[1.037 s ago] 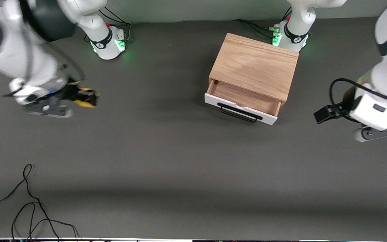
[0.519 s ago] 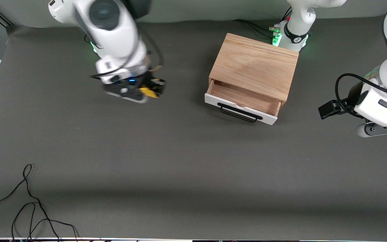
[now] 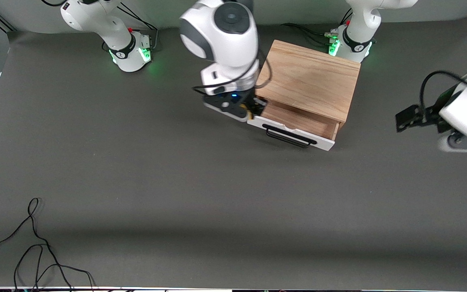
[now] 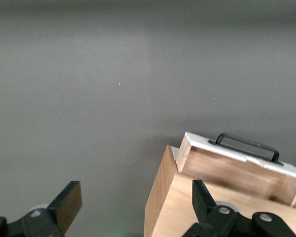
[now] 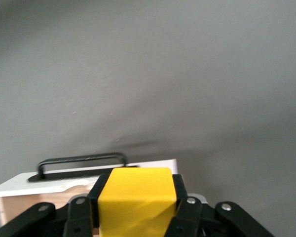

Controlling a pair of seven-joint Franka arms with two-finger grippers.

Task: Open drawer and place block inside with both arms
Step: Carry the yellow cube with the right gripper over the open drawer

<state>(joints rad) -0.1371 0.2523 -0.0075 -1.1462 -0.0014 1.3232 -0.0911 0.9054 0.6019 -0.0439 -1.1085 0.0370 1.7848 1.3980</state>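
The light oak box point(image 3: 308, 79) has its white-fronted drawer point(image 3: 290, 130) pulled out, the black bar handle point(image 3: 288, 136) facing the front camera. My right gripper point(image 3: 255, 106) hangs over the drawer's corner toward the right arm's end, shut on the yellow block point(image 5: 136, 197). In the right wrist view the block fills the space between the black fingers point(image 5: 181, 197), with the drawer front point(image 5: 153, 165) and handle point(image 5: 84, 162) just past it. My left gripper point(image 3: 405, 117) waits open at the left arm's end of the table. Its wrist view shows wide-spread fingers point(image 4: 66, 207), the box point(image 4: 187, 207) and the drawer point(image 4: 237, 170).
Both arm bases point(image 3: 130, 52) point(image 3: 349, 44) glow green along the table's back edge. A loose black cable point(image 3: 35, 243) lies on the grey mat near the front camera at the right arm's end.
The right arm has swung the block from the right arm's end of the table over to the open drawer's corner. The left gripper has drifted slightly farther from the box.
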